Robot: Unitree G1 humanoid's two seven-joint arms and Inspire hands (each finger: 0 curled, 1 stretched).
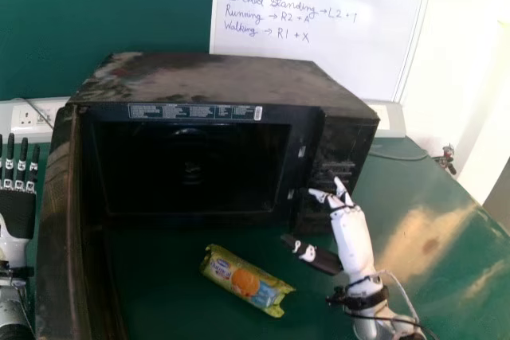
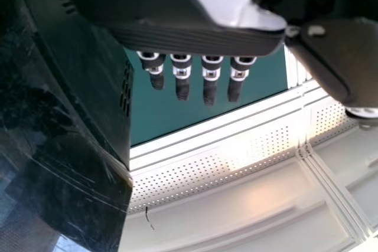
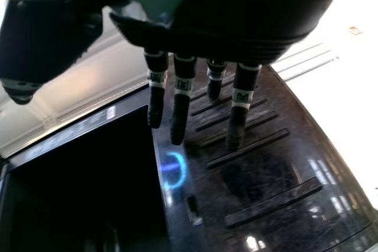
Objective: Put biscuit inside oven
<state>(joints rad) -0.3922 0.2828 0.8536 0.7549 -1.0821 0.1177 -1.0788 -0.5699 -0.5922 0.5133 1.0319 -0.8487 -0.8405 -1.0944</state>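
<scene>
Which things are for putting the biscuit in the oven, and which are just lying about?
For the job:
biscuit packet
oven
its open door
left robot hand
right robot hand

Just there:
whiteboard
wall socket
thin cable

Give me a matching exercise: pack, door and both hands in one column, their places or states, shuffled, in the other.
1. Biscuit pack
2. Oven door
3. Left hand
4. Right hand

A. Beside the oven's control panel
B. Swung open
C. On the green table
D. At the head view's left edge

Pairs: 1-C, 2-B, 3-D, 4-A
</scene>
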